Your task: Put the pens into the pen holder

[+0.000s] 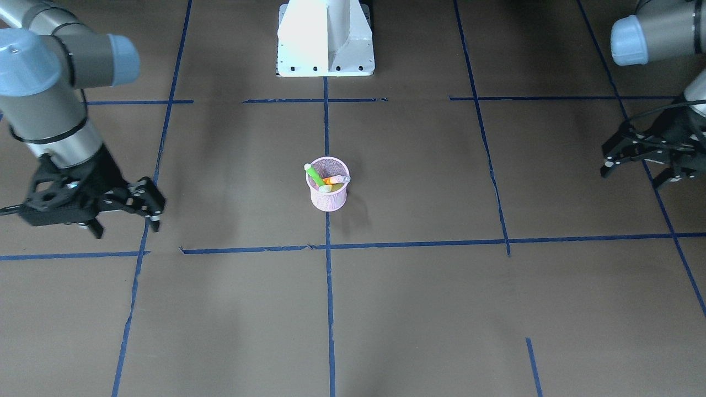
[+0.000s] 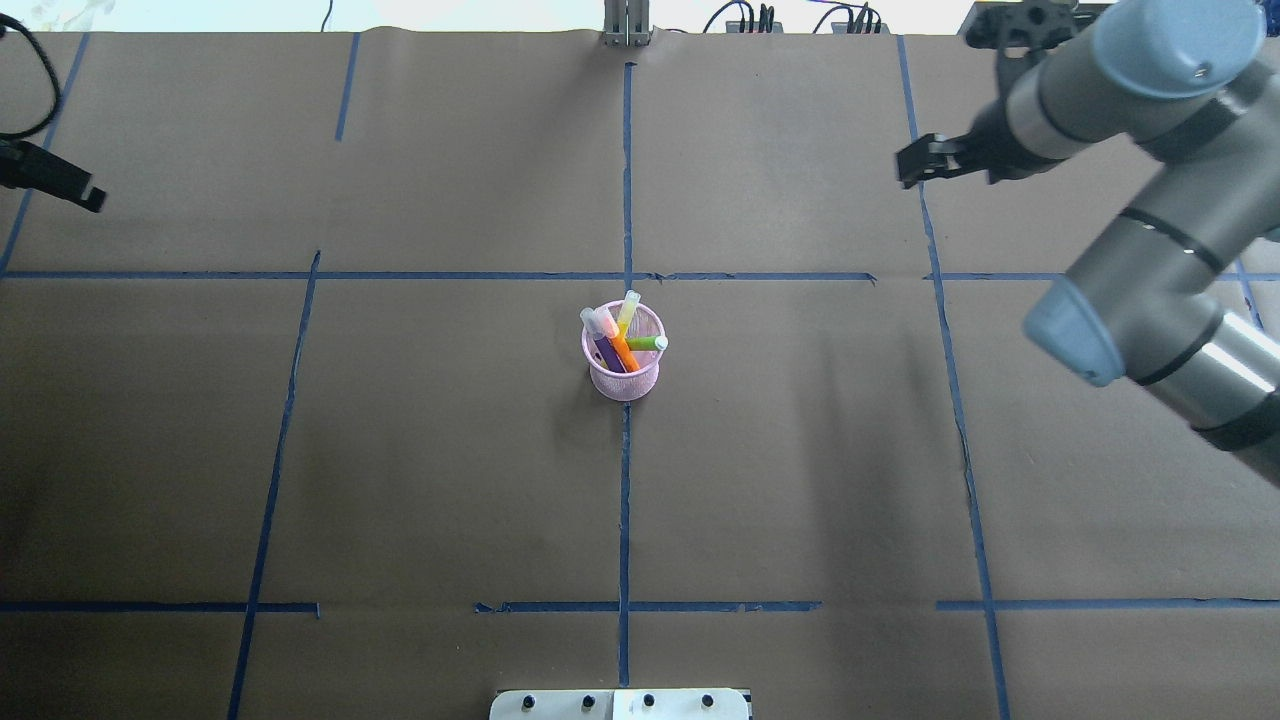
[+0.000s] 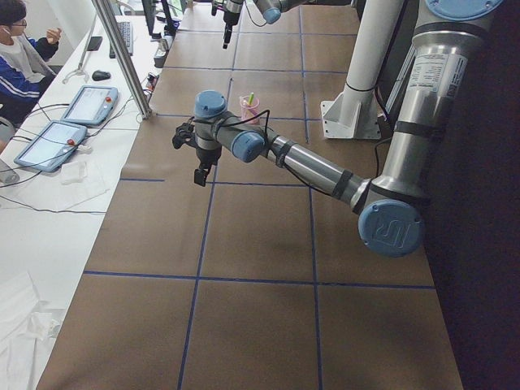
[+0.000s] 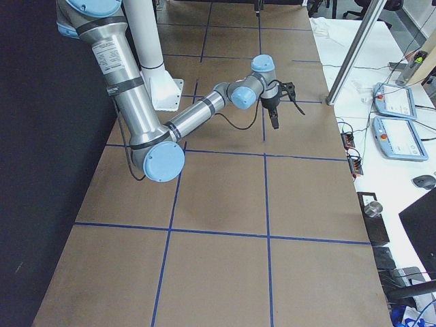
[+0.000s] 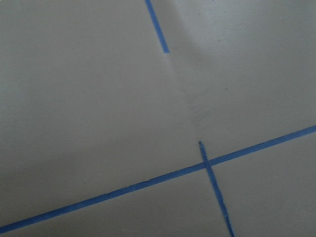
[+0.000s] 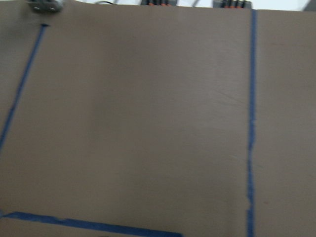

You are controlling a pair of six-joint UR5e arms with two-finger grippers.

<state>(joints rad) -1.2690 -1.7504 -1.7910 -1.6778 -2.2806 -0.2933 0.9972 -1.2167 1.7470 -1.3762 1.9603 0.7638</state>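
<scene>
In the overhead view, the left gripper (image 1: 631, 177) hangs over the left edge of the surface (image 2: 450, 480). Its fingers are spread apart and nothing is between them. In the middle, the pink mesh pen holder (image 2: 625, 382) stands upright on the long blue tape line (image 2: 624, 500). 4 pens are inside it, each leaning on the rim with its pale cap end up. The purple pen (image 2: 603, 348) leans toward the left and the orange pen (image 2: 626, 354) is just beside it. A yellowish pen (image 2: 627, 314) leans toward the far side, and the green pen (image 2: 646, 343) toward the right. At the far right, the right gripper (image 1: 128, 223) hangs above the surface, its fingers also spread and holding nothing. Both grippers are well apart from the pink mesh pen holder.
</scene>
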